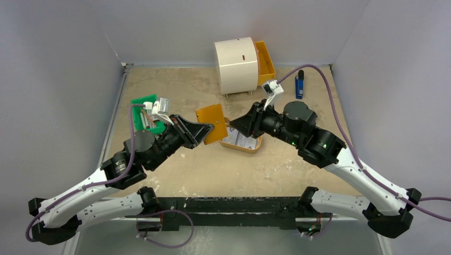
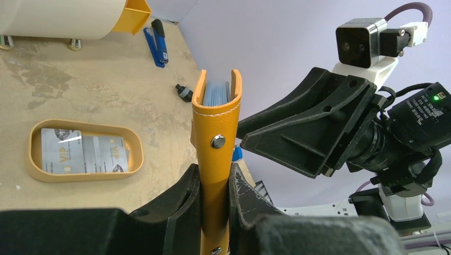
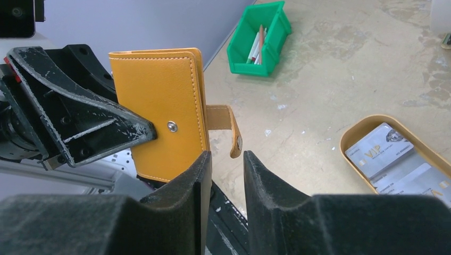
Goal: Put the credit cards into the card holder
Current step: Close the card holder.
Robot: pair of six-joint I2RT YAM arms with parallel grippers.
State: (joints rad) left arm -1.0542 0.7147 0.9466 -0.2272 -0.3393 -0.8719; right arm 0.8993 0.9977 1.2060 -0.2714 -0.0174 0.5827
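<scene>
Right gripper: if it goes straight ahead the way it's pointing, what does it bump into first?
Probably the snap strap of the card holder, which hangs just ahead of the right gripper and its open fingers. The left gripper holds the card holder up there. Depth is hard to judge, but nothing else shows between.

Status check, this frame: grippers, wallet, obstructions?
Left gripper shut on wallet, held off table. Right gripper open by its strap. Cards in tray. No obstruction seen.
</scene>
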